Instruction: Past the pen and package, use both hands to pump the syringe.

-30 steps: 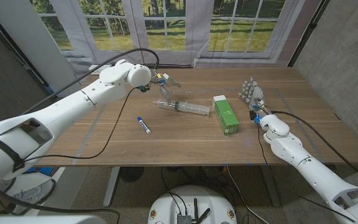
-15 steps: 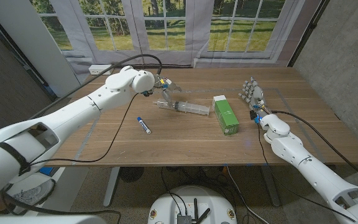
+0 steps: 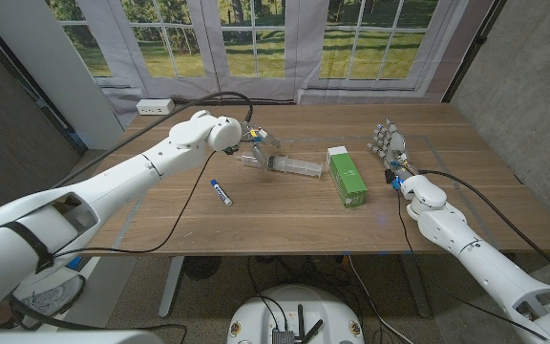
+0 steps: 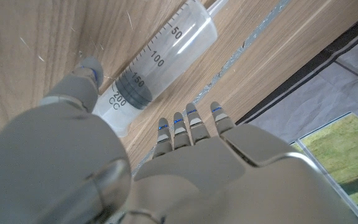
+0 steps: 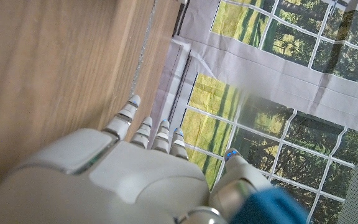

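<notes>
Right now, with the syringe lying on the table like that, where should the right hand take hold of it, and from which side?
Probably the plunger's free end near the green package. The syringe lies flat, its nozzle end by the left hand. The right hand waits open beyond the package, so it should come from the far side, over the package, and close around the clear plunger rod.
</notes>
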`<state>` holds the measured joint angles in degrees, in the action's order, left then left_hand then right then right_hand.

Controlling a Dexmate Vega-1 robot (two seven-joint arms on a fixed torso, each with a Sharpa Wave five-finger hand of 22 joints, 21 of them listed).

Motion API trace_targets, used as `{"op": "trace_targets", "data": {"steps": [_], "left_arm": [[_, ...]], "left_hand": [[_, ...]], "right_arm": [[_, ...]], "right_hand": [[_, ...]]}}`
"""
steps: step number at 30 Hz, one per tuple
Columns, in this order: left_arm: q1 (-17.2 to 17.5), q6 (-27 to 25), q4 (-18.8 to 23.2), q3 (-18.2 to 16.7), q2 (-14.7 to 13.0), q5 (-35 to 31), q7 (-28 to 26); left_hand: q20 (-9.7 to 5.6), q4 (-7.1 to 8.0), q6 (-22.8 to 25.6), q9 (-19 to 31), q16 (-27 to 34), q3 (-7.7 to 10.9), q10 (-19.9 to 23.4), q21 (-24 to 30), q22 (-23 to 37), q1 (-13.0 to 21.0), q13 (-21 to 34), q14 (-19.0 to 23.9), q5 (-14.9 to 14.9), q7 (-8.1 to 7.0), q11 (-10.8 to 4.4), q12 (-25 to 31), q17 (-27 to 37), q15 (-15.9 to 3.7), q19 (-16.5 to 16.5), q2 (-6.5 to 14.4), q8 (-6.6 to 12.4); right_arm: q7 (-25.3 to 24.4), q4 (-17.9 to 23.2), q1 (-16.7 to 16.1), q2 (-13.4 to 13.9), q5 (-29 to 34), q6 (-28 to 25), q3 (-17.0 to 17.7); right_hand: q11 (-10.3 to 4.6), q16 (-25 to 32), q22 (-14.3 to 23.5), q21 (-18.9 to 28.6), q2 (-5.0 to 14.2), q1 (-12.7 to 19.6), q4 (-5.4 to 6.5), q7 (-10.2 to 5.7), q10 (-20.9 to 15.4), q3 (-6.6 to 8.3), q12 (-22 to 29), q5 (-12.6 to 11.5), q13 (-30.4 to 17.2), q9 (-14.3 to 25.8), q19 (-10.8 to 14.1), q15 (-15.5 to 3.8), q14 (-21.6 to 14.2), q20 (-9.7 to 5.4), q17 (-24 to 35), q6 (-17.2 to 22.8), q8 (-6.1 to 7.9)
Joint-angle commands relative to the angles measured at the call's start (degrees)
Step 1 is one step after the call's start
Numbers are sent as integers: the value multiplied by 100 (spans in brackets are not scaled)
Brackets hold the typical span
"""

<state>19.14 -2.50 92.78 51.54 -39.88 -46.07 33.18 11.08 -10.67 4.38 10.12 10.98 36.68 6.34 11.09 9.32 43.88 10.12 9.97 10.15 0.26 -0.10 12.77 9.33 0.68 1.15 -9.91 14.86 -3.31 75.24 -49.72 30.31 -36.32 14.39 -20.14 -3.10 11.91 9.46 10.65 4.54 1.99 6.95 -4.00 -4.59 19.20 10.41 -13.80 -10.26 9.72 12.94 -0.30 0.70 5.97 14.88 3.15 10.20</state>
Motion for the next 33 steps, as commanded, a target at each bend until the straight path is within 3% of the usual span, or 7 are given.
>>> {"op": "trace_targets", "data": {"steps": [1,6,11,23,26,29,33], "left_arm": [[53,-122,-160,94,83,-66,-39],[55,-129,-242,142,107,-115,-150],[97,-148,-274,150,90,-200,-388],[234,-171,-331,112,72,-318,-1004],[254,-162,-373,102,90,-275,-1059],[240,-168,-405,135,102,-311,-1052],[236,-168,-478,151,136,-306,-1111]], "left_hand": [[3,11,60,19,29,-43,69,43,12,98,17,96,-21,-18,-49,-22,18,-11,103,7,44],[-45,10,134,21,32,-96,215,21,6,182,18,251,-22,-55,-84,-15,17,-73,201,6,51],[-279,11,338,22,28,-180,416,0,2,326,19,478,-16,-98,-183,-21,15,-170,352,12,94],[-902,37,1487,20,24,-673,1568,-9,0,963,25,1612,13,-330,-633,-8,8,-810,1179,33,285],[-976,43,1516,18,25,-738,1749,-17,-1,1019,24,1732,19,-366,-747,8,11,-919,1253,39,251],[-1034,51,1548,19,29,-816,1897,-31,0,1084,21,1888,28,-517,-889,-4,13,-980,1303,51,210],[-1249,66,1794,31,46,-965,2290,-22,2,1190,19,2184,43,-582,-1001,23,26,-1154,1480,80,219]], "right_arm": [[-24,-15,-5,0,-13,-20,14],[3,-55,28,-15,-25,-21,9],[-5,-60,41,-11,-17,-41,4],[-5,-101,66,-35,-25,-39,1],[-22,-86,53,-24,-22,-39,9],[-43,-74,40,-20,-22,-41,18],[-46,-74,34,-23,-31,-41,22]], "right_hand": [[-27,27,21,18,65,-60,13,-38,-25,-1,28,-18,-18,22,3,27,12,37,20,-8,31],[-33,29,21,20,64,-63,15,-46,-25,-2,29,-18,-18,22,11,23,18,60,19,-9,32],[-40,31,21,18,62,-64,16,-53,-24,-4,30,-18,-18,22,9,19,20,68,18,-8,33],[-43,38,22,22,63,-64,18,-63,-27,-1,32,-19,-18,22,25,11,16,98,15,-4,36],[-44,39,22,21,64,-62,17,-68,-30,0,34,-19,-18,22,26,13,14,103,13,3,38],[-42,40,22,20,68,-58,16,-76,-32,5,35,-20,-19,22,25,23,12,110,10,0,37],[-47,44,22,22,66,-61,17,-71,-35,3,36,-20,-19,22,31,12,8,104,9,5,40]]}}
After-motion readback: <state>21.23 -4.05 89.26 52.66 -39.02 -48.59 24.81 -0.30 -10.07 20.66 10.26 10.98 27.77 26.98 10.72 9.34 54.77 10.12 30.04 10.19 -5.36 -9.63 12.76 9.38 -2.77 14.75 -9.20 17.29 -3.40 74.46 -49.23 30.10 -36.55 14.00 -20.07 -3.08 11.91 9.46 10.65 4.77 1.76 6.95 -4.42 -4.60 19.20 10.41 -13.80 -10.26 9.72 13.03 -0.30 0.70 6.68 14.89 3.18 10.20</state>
